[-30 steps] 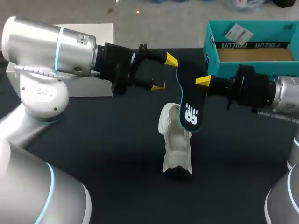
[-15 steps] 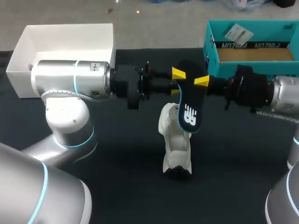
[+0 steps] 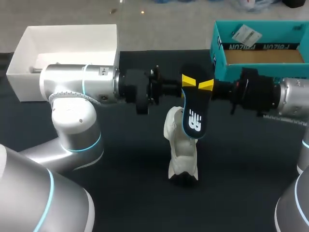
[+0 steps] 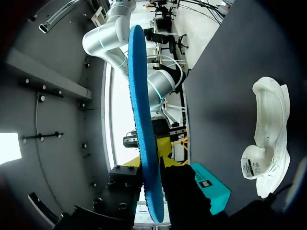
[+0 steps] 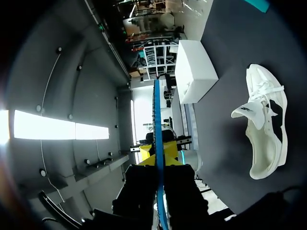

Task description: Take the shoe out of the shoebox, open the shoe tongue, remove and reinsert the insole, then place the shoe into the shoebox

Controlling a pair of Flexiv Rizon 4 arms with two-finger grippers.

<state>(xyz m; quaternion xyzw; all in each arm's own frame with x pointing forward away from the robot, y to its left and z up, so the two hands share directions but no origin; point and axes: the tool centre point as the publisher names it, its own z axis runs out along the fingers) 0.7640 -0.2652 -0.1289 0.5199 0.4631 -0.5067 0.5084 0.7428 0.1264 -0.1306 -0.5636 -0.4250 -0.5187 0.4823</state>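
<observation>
A black insole (image 3: 194,113) with a blue underside hangs in the air, its lower end over the white shoe (image 3: 182,150) that rests on the dark table. My left gripper (image 3: 189,79) and my right gripper (image 3: 206,85) meet at the insole's upper end from opposite sides, the right one shut on it, the left one still closing. In the left wrist view the insole (image 4: 144,120) shows edge-on between the fingers of the left gripper (image 4: 151,160), with the shoe (image 4: 268,143) off to the side. The right wrist view shows the insole's thin edge (image 5: 157,115) rising from the right gripper (image 5: 159,154), and the shoe (image 5: 266,129) lying beside it.
The teal shoebox (image 3: 219,55) stands open at the table's back right, just behind my right arm. A white box (image 3: 29,53) sits at the back left behind my left arm. The dark tabletop (image 3: 120,169) stretches in front of the shoe.
My left arm swung in from the left and its once wide-open fingers are closing on the insole's upper end. The right gripper kept hold, and the insole shifted slightly.
</observation>
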